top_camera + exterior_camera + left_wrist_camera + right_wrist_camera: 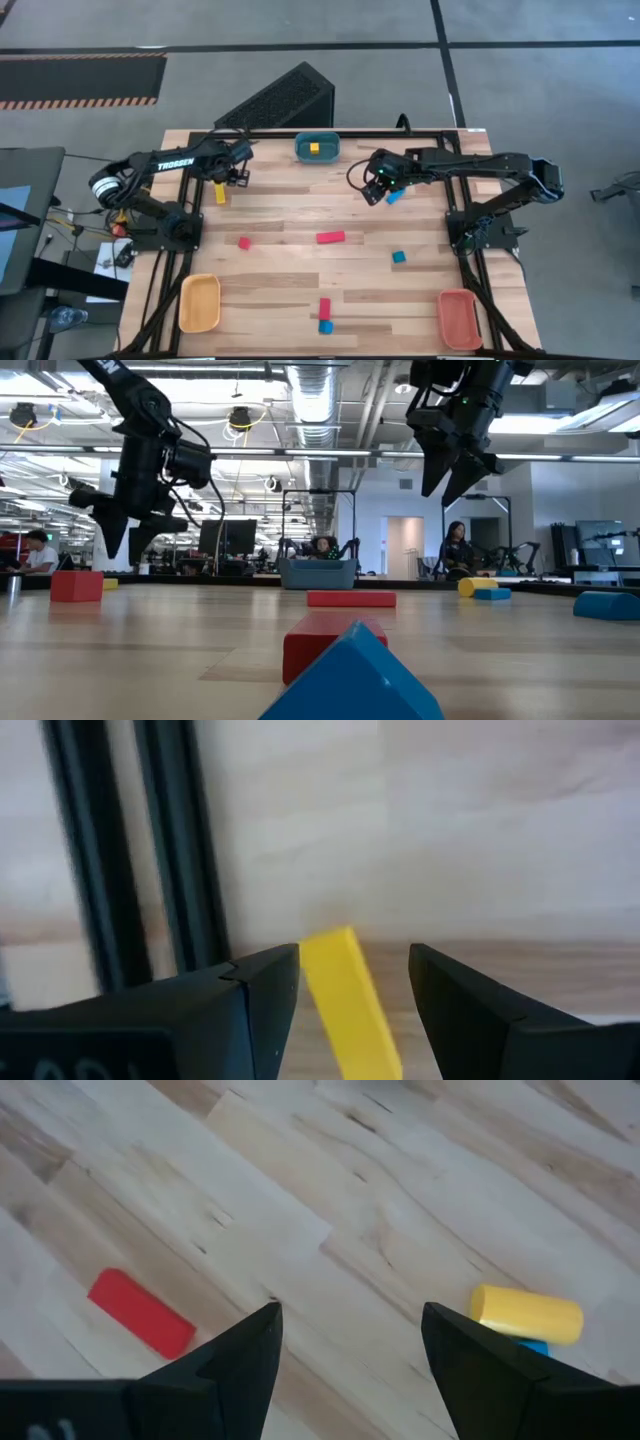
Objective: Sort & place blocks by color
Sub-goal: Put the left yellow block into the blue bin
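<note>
My left gripper (354,982), fingers spread, straddles the small yellow wooden bar block (347,1000): light, rigid; I'd pinch its long sides. Right gripper (350,1342) spread too, hovering.

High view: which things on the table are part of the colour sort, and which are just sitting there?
Part of the job:
- yellow bar under the open left hand
- yellow and blue blocks by the open right hand
- red bar
- small red block
- teal tray, yellow tray, orange-red tray

Just lying about:
- black slatted box beyond the table
</note>
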{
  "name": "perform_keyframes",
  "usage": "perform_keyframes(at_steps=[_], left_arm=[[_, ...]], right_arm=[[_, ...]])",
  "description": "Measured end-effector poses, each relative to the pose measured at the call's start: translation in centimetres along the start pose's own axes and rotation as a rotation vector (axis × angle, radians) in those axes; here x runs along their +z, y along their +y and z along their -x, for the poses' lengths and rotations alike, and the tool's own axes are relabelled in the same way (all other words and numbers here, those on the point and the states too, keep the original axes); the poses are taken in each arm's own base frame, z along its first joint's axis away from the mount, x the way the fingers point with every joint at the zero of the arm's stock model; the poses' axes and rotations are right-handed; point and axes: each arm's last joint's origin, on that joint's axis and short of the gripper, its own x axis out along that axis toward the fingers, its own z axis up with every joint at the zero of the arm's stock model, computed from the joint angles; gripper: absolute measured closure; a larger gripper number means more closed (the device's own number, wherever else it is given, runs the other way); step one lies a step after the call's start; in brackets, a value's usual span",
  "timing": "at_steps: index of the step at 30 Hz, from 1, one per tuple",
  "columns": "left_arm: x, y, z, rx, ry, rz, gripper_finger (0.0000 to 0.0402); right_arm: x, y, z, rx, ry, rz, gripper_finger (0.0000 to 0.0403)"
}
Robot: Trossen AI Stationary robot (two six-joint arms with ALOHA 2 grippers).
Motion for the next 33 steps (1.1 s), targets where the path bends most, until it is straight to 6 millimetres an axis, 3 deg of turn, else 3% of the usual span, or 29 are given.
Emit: perform_keyframes(at_steps=[5,19,24,27,33], left_arm=[[-0.5,0.7,-1.5,0.001,0.099,0.049,0.0220],[-2.6,1.0,-4.4,-0.096,0.163,0.068,0.0232],[-1.9,0.3,-3.5,-0.131,0.145,0.010,0.0287],[-1.0,-0.9,-2.7,-0.242,0.099,-0.027,0.0329],[0.4,-3.3,0.0,-0.459,0.031,-0.135,0.0332]], right_arm=[[0.2,-0.4,-0.1,-0.011,0.003,-0.004,0.0138],[-0.5,0.1,0.1,-0.014,0.032,0.048,0.0138],[-1.1,0.7,0.2,0.013,0.058,0.075,0.0138],[-1.8,1.1,0.8,0.037,0.079,0.103,0.0138],[-3.0,1.7,3.8,0.123,0.013,0.096,0.0138]])
